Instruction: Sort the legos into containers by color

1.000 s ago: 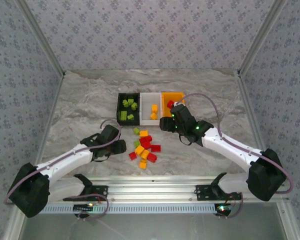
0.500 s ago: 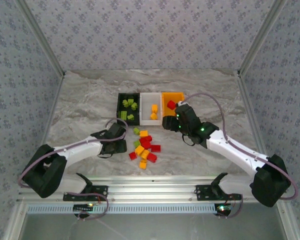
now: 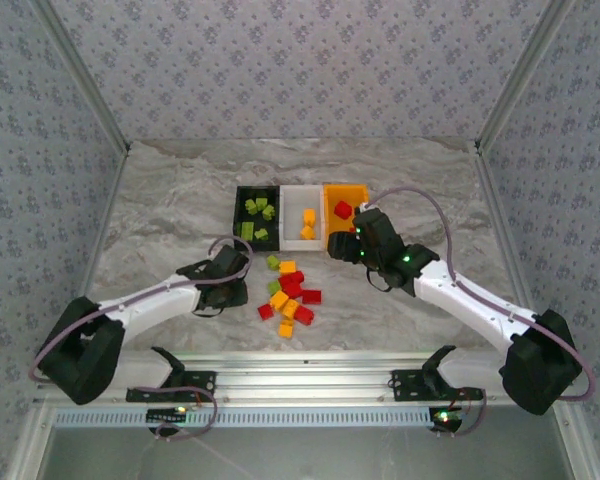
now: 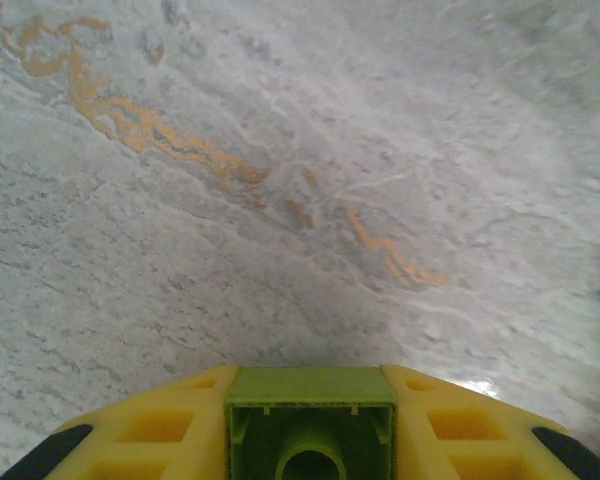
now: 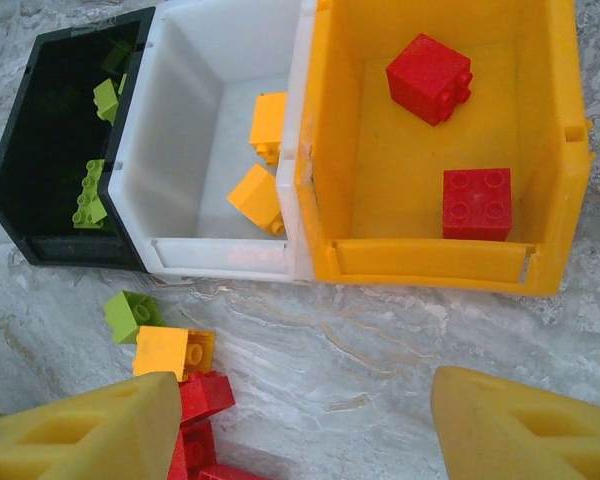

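Observation:
My left gripper [image 4: 310, 430] is shut on a lime green lego [image 4: 310, 385], its hollow underside showing between the yellow fingers [image 4: 155, 425] just above the marble. From above, that gripper [image 3: 242, 287] sits at the left edge of the loose pile of legos [image 3: 290, 295]. The containers stand in a row: black [image 3: 257, 192], white [image 3: 302, 190], orange [image 3: 346, 188]. My right gripper [image 5: 310, 420] hangs open and empty over bare marble in front of the orange bin [image 5: 430, 265]. Two red bricks [image 5: 430, 78] lie in it.
The white bin [image 5: 220, 258] holds two orange-yellow bricks [image 5: 255, 197], and the black bin [image 5: 40, 245] holds green ones [image 5: 88, 195]. A green brick [image 5: 130, 315], an orange-yellow one [image 5: 170, 350] and red ones [image 5: 205, 395] lie by the right gripper's left finger. Patterned walls enclose the table.
The left arm lowered slightly at the pile's edge and its gripper closed on a green lego. The right gripper shifted slightly right in front of the orange bin and stays open.

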Controlling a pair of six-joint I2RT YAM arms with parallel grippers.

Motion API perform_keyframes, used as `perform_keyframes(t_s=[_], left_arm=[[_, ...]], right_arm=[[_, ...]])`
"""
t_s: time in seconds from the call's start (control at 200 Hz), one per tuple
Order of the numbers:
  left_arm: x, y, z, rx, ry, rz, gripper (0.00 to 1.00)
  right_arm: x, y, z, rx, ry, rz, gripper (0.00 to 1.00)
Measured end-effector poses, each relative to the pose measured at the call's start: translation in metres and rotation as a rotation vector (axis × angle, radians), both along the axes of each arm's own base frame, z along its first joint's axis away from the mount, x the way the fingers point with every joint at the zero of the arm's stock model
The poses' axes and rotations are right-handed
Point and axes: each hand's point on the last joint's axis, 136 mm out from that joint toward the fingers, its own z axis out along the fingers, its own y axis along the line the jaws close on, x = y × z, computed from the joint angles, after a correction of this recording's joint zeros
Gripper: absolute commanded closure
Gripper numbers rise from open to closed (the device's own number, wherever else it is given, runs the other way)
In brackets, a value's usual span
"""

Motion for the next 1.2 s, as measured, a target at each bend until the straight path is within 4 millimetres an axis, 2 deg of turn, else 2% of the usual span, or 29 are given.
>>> perform_keyframes(t_s=[0.1, 0.17, 0.29, 0.38, 0.48, 0.625, 0.685, 0.755, 0.78, 0.835, 0.949, 1.069, 1.199], left_arm=[[0.008, -0.006, 0.023, -0.028, -0.044, -0.007, 0.67], [0.022, -0.014, 0.046, -0.052, -0.095, -0.015, 0.67], [0.059, -0.027, 0.086, -0.086, -0.187, -0.015, 0.68], [0.093, -0.034, 0.102, -0.077, -0.229, -0.005, 0.68], [0.132, -0.043, 0.100, -0.045, -0.245, 0.004, 0.68], [0.178, -0.049, 0.080, 0.006, -0.234, 0.027, 0.66], [0.191, -0.049, 0.073, 0.022, -0.228, 0.039, 0.59], [0.204, -0.049, 0.067, 0.035, -0.223, 0.044, 0.44], [0.209, -0.050, 0.066, 0.035, -0.223, 0.050, 0.36], [0.216, -0.053, 0.068, 0.034, -0.233, 0.044, 0.23], [0.219, -0.056, 0.077, 0.014, -0.252, 0.054, 0.08], [0.215, -0.062, 0.098, -0.017, -0.290, 0.049, 0.02], [0.194, -0.078, 0.143, -0.081, -0.370, 0.009, 0.01]], right_arm=[[0.000, 0.000, 0.000, 0.008, 0.005, 0.001, 0.31], [0.000, 0.001, 0.000, 0.012, 0.004, 0.003, 0.31], [0.001, 0.002, 0.002, 0.018, -0.003, 0.003, 0.31], [0.002, 0.002, 0.003, 0.020, -0.004, 0.001, 0.31], [0.002, 0.001, 0.002, 0.020, -0.004, 0.000, 0.31], [0.002, 0.000, 0.000, 0.019, 0.001, 0.000, 0.31], [0.002, 0.000, 0.000, 0.021, 0.002, -0.002, 0.31], [0.002, 0.000, 0.001, 0.022, 0.002, -0.004, 0.30], [0.001, 0.000, 0.001, 0.023, 0.002, -0.004, 0.29], [0.000, -0.001, 0.001, 0.028, 0.002, -0.004, 0.27], [-0.001, -0.004, 0.004, 0.036, -0.004, -0.007, 0.26], [0.000, -0.005, 0.006, 0.047, -0.006, -0.007, 0.26], [-0.001, -0.005, 0.006, 0.052, -0.003, -0.004, 0.25]])
